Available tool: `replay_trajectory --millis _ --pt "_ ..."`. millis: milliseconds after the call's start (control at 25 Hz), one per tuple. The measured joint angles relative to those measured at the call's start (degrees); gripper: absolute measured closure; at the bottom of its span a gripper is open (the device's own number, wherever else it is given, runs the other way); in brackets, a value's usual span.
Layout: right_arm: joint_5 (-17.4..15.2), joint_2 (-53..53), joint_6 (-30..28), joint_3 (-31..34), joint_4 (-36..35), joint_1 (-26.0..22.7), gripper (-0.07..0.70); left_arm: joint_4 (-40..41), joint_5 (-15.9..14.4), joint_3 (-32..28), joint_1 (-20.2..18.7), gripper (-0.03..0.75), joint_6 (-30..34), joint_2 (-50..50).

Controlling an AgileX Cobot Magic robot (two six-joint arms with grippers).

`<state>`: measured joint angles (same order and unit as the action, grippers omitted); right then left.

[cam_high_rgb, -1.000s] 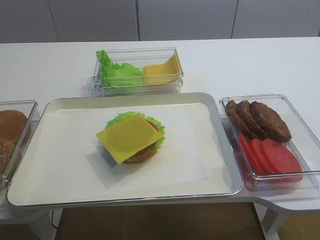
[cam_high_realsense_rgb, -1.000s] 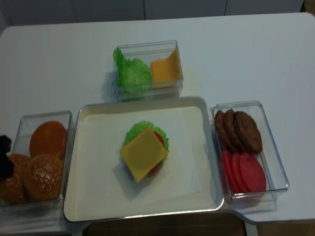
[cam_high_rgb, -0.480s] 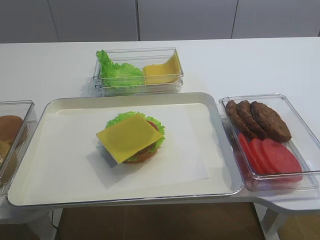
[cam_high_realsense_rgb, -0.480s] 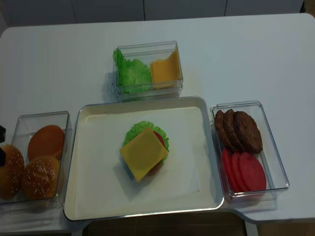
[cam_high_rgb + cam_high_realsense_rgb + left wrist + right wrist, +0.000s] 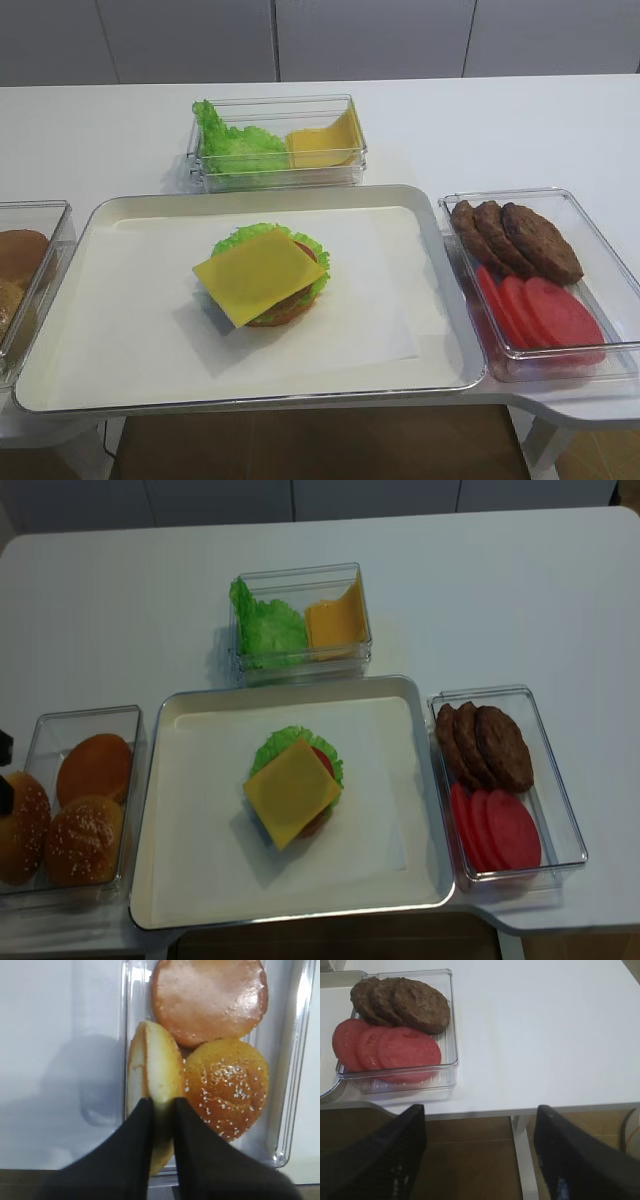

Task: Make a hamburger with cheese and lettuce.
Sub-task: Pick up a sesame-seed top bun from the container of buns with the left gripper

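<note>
Left gripper [image 5: 161,1110] pinches a sesame bun top [image 5: 152,1085] on edge above the bun container [image 5: 295,1060]. Right gripper [image 5: 480,1147] jaws spread wide. Cheese [image 5: 258,274] tops the hamburger [image 5: 268,273] on the tray [image 5: 60,330].

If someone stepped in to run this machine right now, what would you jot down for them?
Left gripper: shut on a sesame-seeded bun top, held on edge over the clear bun box.
Right gripper: open, empty, beyond the table edge near the patty and tomato box.
Done: brown bun base, frilly green lettuce, tomato, square yellow cheese slice stacked on the metal tray.
Left: set the bun top on the cheese.
</note>
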<state>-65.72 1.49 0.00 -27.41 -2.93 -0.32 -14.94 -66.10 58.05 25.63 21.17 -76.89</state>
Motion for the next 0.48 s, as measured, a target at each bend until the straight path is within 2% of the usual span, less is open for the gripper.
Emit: replay_trajectory --millis 480 --pt "0.0 0.0 0.0 0.0 0.0 0.0 0.12 -0.32 -1.43 6.08 -0.59 0.645 0.0 0.0"
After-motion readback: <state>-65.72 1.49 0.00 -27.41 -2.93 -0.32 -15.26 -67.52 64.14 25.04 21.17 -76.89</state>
